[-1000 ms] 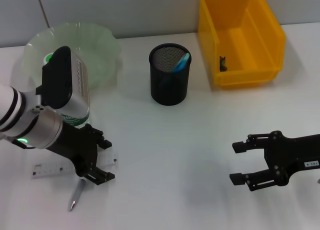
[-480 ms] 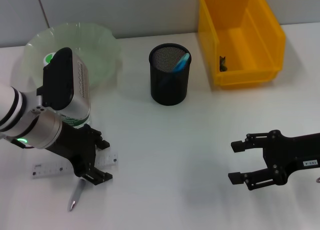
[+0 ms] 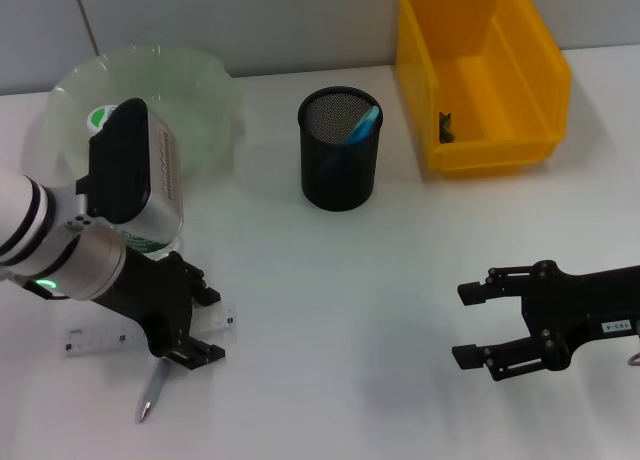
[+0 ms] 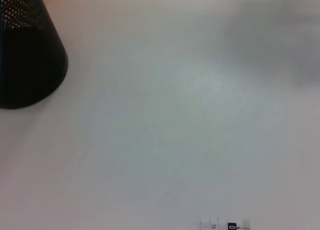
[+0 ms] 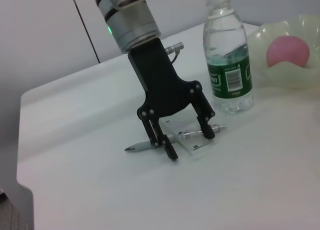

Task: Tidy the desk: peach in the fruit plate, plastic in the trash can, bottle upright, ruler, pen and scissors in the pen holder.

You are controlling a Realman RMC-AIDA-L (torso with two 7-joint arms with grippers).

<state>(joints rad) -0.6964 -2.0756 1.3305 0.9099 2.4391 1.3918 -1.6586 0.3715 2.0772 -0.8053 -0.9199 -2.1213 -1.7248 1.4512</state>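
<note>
My left gripper (image 3: 208,325) is open and points down at the table. Its fingers straddle the clear ruler (image 3: 95,337), and the silver pen (image 3: 150,390) lies crosswise under them. In the right wrist view the same gripper (image 5: 191,145) stands over the ruler (image 5: 192,139) and the pen (image 5: 150,145). The water bottle (image 5: 227,65) stands upright just behind it, mostly hidden by the arm in the head view. A pink peach (image 5: 291,51) lies in the pale green fruit plate (image 5: 260,40). The black mesh pen holder (image 3: 340,155) holds a blue item (image 3: 366,122). My right gripper (image 3: 462,324) hovers open and empty at the right.
A yellow bin (image 3: 545,90) stands at the back right with a small dark item (image 3: 445,128) inside. The fruit plate (image 3: 190,80) sits at the back left. The left wrist view shows the pen holder (image 4: 25,55) and the ruler's tip (image 4: 225,225).
The left gripper has closed slightly. The right gripper has drifted a little to the left.
</note>
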